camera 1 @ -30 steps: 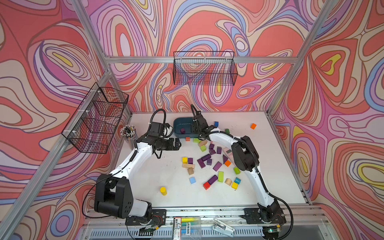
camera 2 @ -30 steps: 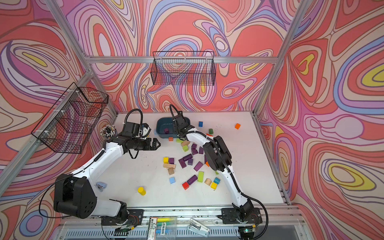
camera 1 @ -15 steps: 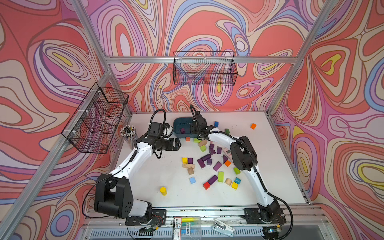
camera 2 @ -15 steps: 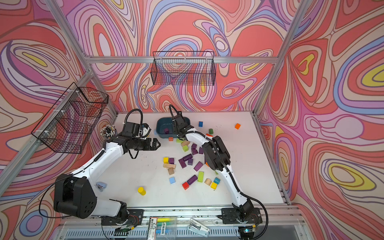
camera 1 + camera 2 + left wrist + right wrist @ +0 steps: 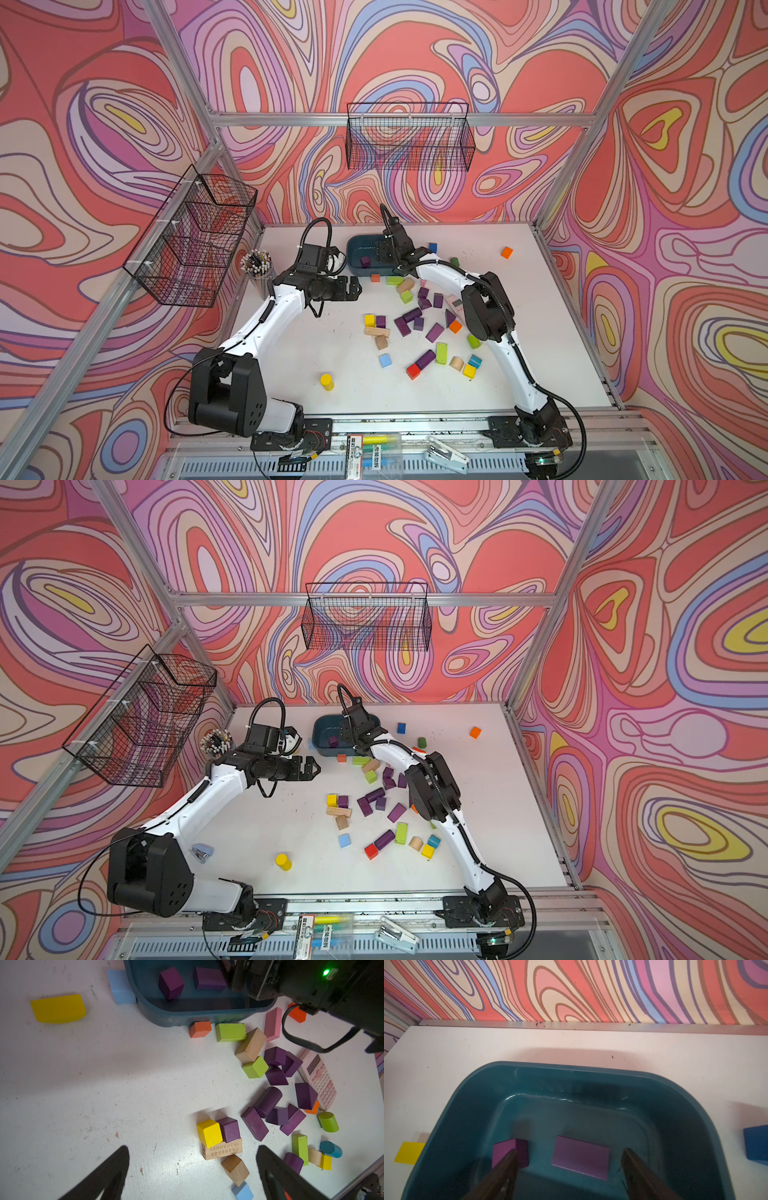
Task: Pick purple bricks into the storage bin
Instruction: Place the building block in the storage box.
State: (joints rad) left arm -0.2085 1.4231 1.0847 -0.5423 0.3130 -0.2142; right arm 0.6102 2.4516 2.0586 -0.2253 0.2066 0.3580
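An oblong purple brick (image 5: 580, 1157) lies flat on the floor of the storage bin (image 5: 591, 1076), its long axis running from finger to finger of the right gripper (image 5: 570, 1150). The jaws are spread wider than the brick and clear of both its ends, and a purple cube (image 5: 508, 1154) sits just beside one finger. In both top views the bin sits near the frame's centre with the loose purple bricks (image 5: 415, 320) scattered below and right of it, and the left gripper (image 5: 309, 767), jaws wide apart and empty, hovers at its lower left; a bare wooden bar (image 5: 222, 1149) carries Chinese characters too small to read.
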